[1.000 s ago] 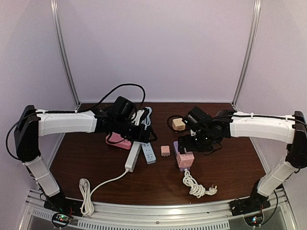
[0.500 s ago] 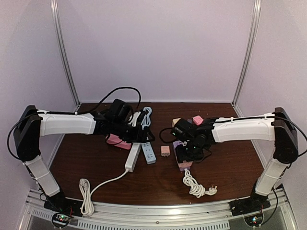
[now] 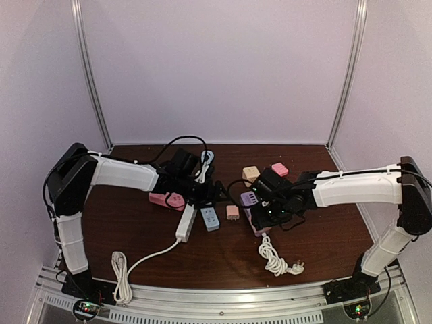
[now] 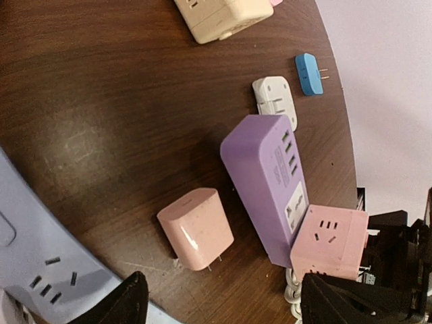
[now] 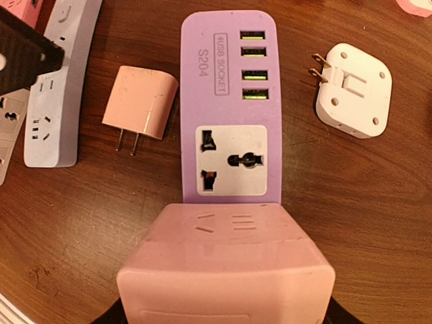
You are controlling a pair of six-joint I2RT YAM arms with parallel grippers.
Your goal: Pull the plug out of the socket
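Observation:
A purple socket strip (image 5: 229,101) lies on the brown table, also seen in the top view (image 3: 248,198) and the left wrist view (image 4: 266,182). A pink cube plug (image 5: 226,270) sits against its near end. My right gripper (image 5: 226,312) is shut on this cube, with a dark finger at each side; from above the gripper (image 3: 267,214) covers most of it. My left gripper (image 4: 229,304) is open and holds nothing. It hovers just short of a small pink adapter (image 4: 196,228), over the edge of a blue strip (image 4: 40,270).
A blue strip (image 3: 208,217), a white strip (image 3: 187,223) with its cord, and a pink strip (image 3: 167,200) lie left of centre. A white adapter (image 5: 352,89), a beige cube (image 3: 250,173) and a pink block (image 3: 278,169) lie behind. A coiled white cord (image 3: 273,260) lies in front.
My right gripper moved left and down onto the pink cube plug and its jaws narrowed around it. My left gripper reached right, towards the small pink adapter, still open.

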